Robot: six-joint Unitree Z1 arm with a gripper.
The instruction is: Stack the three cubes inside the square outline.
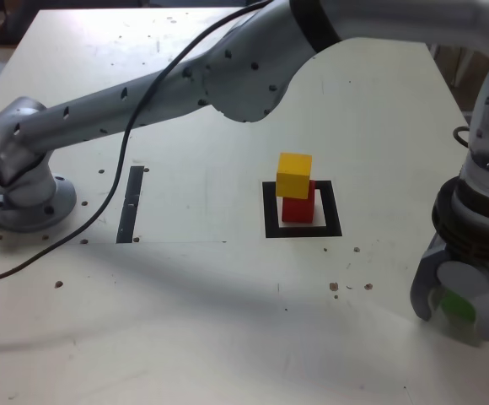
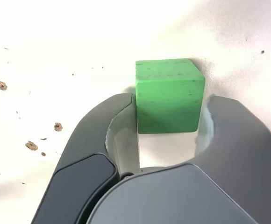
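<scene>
Exterior view: yellow cube (image 1: 294,175) sits askew on red cube (image 1: 298,205), both inside the square outline (image 1: 303,229) mid-bench (image 1: 228,321). Tool (image 1: 459,310) is low at the exterior view's right, green cube (image 1: 458,307) between its jaws.

Wrist view: tool (image 2: 169,114) clenched on green cube (image 2: 169,95), both jaws touching its sides; cube rests on the bench (image 2: 79,56). Brown specks (image 2: 31,145) nearby.

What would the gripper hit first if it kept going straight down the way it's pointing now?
The gripper points down at the table, with the green cube already between its fingers. Straight on, the fingers would likely meet the table first; how much gap is left beneath them is unclear.
</scene>
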